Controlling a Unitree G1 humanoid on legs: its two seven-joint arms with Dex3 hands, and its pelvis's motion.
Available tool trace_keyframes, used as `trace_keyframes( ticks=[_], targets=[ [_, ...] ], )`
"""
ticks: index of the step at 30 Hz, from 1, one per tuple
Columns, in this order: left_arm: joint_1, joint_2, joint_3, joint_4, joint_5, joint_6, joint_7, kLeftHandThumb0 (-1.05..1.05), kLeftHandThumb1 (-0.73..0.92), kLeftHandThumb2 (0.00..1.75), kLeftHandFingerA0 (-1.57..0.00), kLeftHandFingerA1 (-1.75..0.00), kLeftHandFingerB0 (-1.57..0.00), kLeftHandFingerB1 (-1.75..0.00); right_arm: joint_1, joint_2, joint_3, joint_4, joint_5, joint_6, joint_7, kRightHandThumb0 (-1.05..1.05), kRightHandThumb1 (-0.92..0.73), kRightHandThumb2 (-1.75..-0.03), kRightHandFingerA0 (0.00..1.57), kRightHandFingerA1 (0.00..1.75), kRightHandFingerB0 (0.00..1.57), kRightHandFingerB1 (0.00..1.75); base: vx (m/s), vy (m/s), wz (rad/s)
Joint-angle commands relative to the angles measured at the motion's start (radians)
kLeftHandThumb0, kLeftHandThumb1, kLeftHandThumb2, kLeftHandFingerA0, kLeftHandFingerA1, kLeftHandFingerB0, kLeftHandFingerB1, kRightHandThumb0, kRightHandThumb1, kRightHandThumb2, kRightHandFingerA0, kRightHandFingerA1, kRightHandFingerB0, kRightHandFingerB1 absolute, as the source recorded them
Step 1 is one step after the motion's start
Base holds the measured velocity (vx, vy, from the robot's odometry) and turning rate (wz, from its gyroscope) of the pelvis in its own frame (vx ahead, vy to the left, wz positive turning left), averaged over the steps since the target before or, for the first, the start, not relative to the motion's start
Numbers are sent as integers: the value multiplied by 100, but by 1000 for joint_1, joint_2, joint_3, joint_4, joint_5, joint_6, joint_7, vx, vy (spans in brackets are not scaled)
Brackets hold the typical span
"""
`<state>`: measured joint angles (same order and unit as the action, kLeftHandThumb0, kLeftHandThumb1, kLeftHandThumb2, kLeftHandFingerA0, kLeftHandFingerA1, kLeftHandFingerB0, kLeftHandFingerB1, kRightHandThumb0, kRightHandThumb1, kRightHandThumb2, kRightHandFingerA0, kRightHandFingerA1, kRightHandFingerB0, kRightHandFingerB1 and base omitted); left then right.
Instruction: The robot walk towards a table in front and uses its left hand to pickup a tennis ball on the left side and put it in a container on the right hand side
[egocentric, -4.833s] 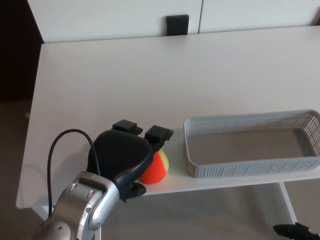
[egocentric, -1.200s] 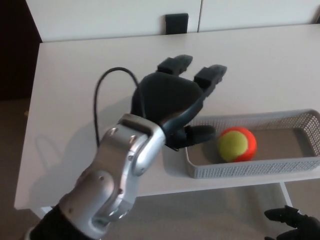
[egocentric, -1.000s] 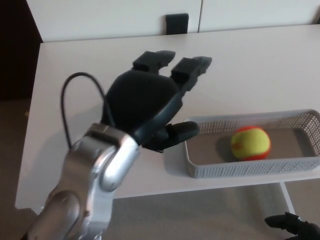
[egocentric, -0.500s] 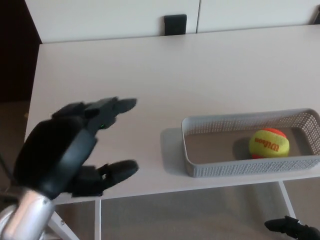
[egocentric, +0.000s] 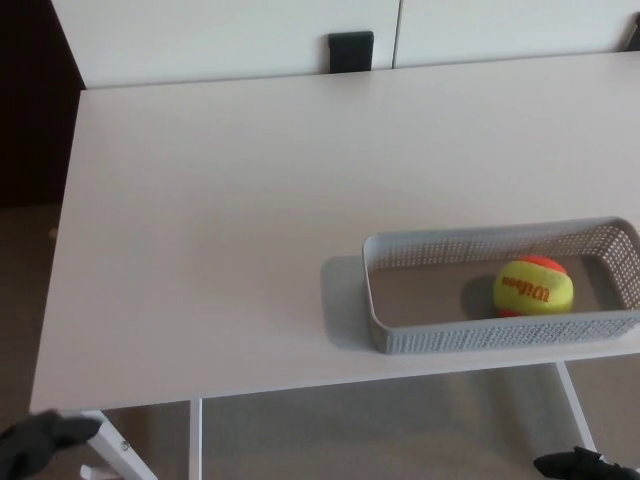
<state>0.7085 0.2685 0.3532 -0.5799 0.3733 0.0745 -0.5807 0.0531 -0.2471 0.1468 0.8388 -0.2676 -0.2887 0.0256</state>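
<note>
Smooth white table (egocentric: 220, 220) holds perforated grey basket (egocentric: 470, 339) with round ball (egocentric: 533, 286) (left robot hand (egocentric: 40, 442): grip unclear).

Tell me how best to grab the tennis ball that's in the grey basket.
Probably best to come straight down from above and grip the tennis ball around its upper half. It is round, so any two opposite sides will do. The basket walls stand around it and block a sideways approach.
</note>
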Motion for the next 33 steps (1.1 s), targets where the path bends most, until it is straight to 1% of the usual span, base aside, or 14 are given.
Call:
trace_keyframes(
  ticks=[1,4,5,6,10,11,14,16,17,18,21,24,32,33],
  targets=[
    [409,244,259,82,-477,-591,-395,-74,58,59,-50,-42,-38,-33,29,-28,-52,122,51,-33,4,-57,-70,-65,42,83,33,52,0,0,0],
    [409,259,240,86,-458,-577,-382,-74,58,59,-50,-42,-38,-33,23,-30,-50,128,47,-39,2,-57,-70,-65,42,83,33,52,0,0,0],
    [355,273,149,134,-337,-544,-315,-79,55,66,-44,-44,-36,-36,20,-29,-55,134,53,-42,7,-58,-70,-64,41,82,33,52,0,0,0],
    [271,291,14,206,-154,-492,-216,-79,55,66,-44,-44,-36,-36,16,-27,-62,143,62,-48,15,-58,-70,-64,41,82,33,52,0,0,0],
    [229,297,-53,271,-100,-481,-156,-80,56,66,-40,-44,-33,-35,18,-26,-59,152,53,-56,5,-56,-71,-64,41,83,33,52,0,0,0],
    [141,259,-101,377,-61,-443,-92,-71,63,60,-36,-40,-33,-33,18,-24,-62,155,54,-59,6,-58,-71,-63,42,82,32,51,0,0,0],
    [-127,147,-194,721,43,-327,143,-73,66,61,-28,-37,-29,-31,5,-13,-73,171,60,-57,7,-58,-70,-63,43,79,33,50,0,0,0],
    [-180,113,-190,828,42,-313,227,-73,65,61,-26,-37,-28,-31,11,-9,-72,177,56,-67,4,-59,-70,-64,43,81,33,51,0,0,0],
    [-238,80,-178,935,9,-283,256,-75,68,61,-19,-40,-23,-30,21,-9,-72,165,54,-67,-1,-57,-70,-63,40,78,32,49,0,0,0],
    [-277,65,-178,1013,8,-266,297,-71,68,61,-24,-37,-23,-30,20,-10,-71,163,51,-71,-6,-58,-71,-63,38,80,30,50,0,0,0],
    [-306,98,-210,1134,67,-299,383,-70,67,60,-20,-34,-25,-30,-6,-4,-72,177,47,-73,-13,-59,-71,-63,41,85,31,51,0,0,0],
    [-320,111,-204,1193,36,-332,374,-71,64,60,-26,-36,-24,-30,-16,-6,-81,179,53,-73,-11,-58,-69,-64,40,85,31,54,0,0,0],
    [-392,136,-226,1335,-5,-368,370,-71,68,61,-27,-35,-23,-30,-16,-10,-94,152,60,-67,0,-60,-69,-65,38,86,30,54,0,0,0],
    [-398,139,-229,1349,-7,-375,374,-70,67,61,-29,-35,-24,-30,-16,-10,-94,151,59,-67,0,-58,-69,-65,37,82,30,54,0,0,0]
  ],
)
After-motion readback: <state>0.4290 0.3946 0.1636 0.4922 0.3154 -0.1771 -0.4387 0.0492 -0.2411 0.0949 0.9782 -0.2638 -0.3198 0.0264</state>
